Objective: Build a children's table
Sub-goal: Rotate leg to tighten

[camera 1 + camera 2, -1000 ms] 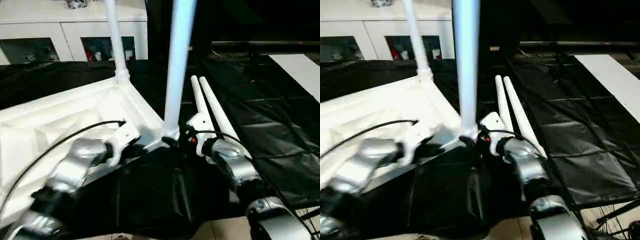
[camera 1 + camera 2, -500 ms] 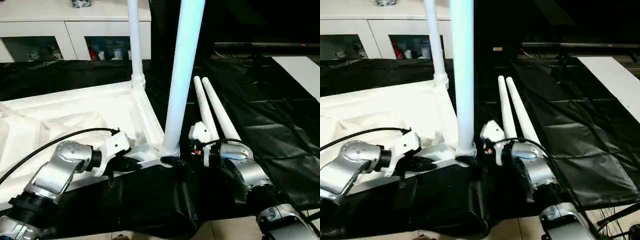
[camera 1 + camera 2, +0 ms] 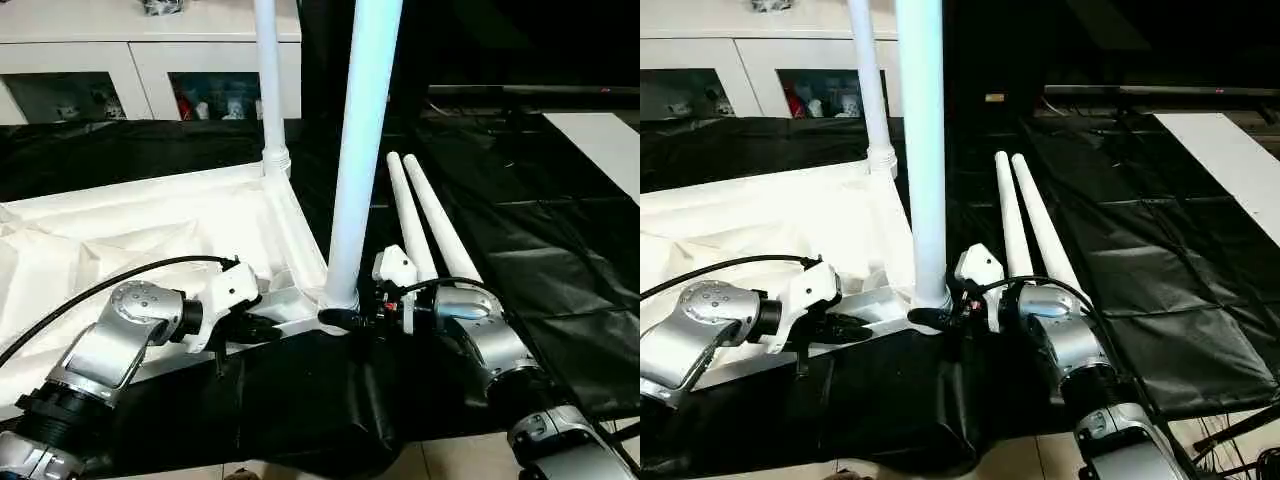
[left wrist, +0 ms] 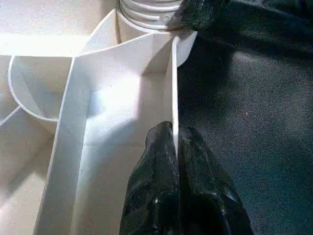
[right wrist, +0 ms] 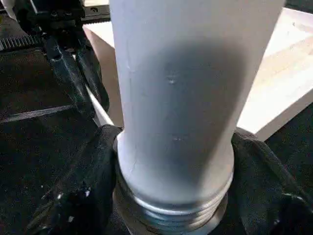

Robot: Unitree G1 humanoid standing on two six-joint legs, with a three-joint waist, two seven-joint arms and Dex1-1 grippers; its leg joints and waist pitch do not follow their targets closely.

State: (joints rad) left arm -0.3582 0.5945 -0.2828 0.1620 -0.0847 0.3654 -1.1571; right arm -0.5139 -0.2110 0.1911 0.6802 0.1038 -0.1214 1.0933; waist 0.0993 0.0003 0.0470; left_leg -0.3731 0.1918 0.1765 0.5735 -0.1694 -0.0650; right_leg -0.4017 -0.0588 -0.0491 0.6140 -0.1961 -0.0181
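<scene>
The white tabletop (image 3: 150, 230) lies upside down on black cloth. Two white legs stand upright in its corner sockets, a far leg (image 3: 268, 80) and a near leg (image 3: 360, 150). Two more legs (image 3: 425, 215) lie side by side on the cloth to the right. My left gripper (image 4: 175, 128) is shut on the thin raised rim (image 3: 290, 305) close to the near corner. At the threaded base of the near leg (image 5: 176, 98) is my right gripper (image 3: 345, 318), with a black finger (image 5: 93, 166) pressed against each side.
A white cabinet with glass doors (image 3: 150, 60) stands behind the tabletop. Black cloth (image 3: 520, 230) covers the work area, with a white panel (image 3: 600, 135) at the far right. Pale floor (image 3: 450, 460) shows past the cloth's front edge.
The camera has shifted. My right gripper has moved in on the near leg's base and its fingers have narrowed onto it. The left gripper keeps its hold on the rim.
</scene>
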